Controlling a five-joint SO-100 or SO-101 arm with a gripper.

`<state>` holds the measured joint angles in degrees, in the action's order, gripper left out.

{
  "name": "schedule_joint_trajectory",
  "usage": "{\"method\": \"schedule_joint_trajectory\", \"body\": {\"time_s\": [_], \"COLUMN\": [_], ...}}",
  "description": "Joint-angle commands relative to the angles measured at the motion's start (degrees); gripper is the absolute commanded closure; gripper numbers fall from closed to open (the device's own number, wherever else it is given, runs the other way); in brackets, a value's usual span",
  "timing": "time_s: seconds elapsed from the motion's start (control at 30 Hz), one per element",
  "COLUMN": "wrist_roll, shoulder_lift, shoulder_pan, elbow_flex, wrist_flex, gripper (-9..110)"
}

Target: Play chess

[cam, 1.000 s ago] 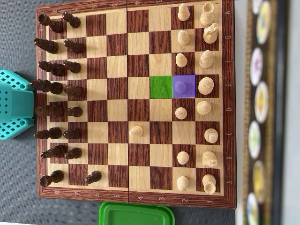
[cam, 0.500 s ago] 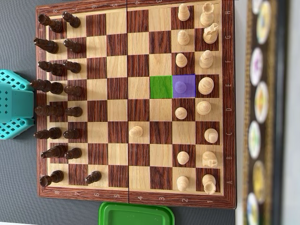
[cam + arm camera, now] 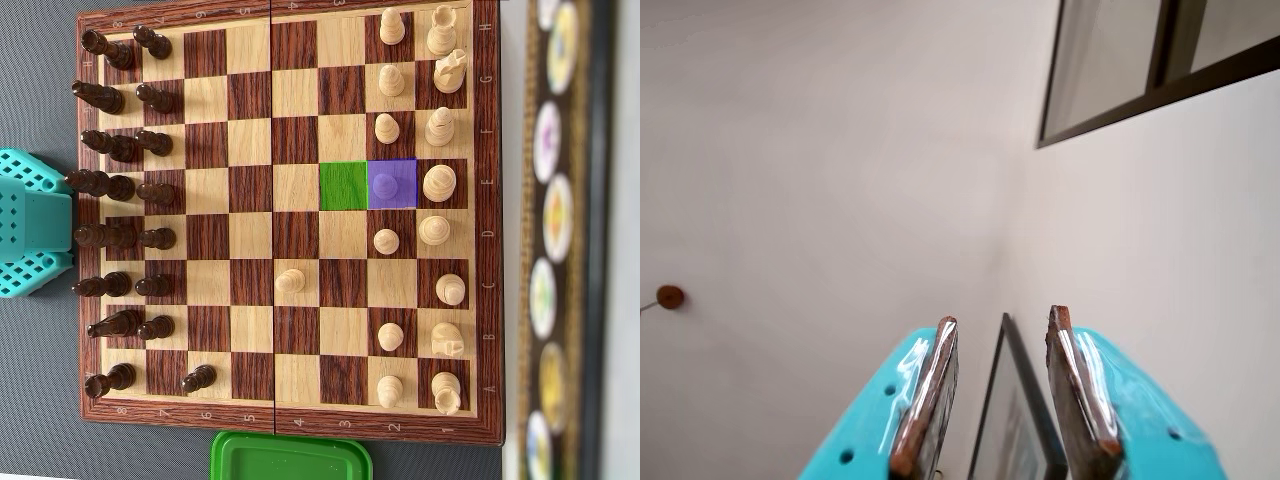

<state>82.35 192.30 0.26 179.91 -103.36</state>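
My gripper (image 3: 1001, 400) points up at a bare wall, its fingers (image 3: 928, 395) a narrow gap apart and holding nothing. Overhead, the board (image 3: 290, 425) lies beside my teal base (image 3: 30, 222). A pale pawn (image 3: 385, 184) stands on the purple square, touching the empty green square (image 3: 343, 186).

Pale pawn (image 3: 385, 183) on purple-tinted square (image 3: 404, 197)

In the overhead view, the green lid (image 3: 291, 457) was cut off by the near edge, and the teal arm base (image 3: 30, 222) by the left edge. The patterned strip (image 3: 556, 230) at far right was blurred.
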Motion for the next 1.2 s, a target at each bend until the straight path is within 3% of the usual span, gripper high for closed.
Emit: {"method": "schedule_joint_trajectory", "body": {"time_s": [0.0, 1.17], "wrist_roll": [0.35, 0.35], "shoulder_lift": [-0.53, -0.53], "shoulder_pan": [-0.09, -0.09], "elbow_flex": [1.14, 1.14], "wrist_flex": [0.00, 0.00], "gripper": [88, 88]}}
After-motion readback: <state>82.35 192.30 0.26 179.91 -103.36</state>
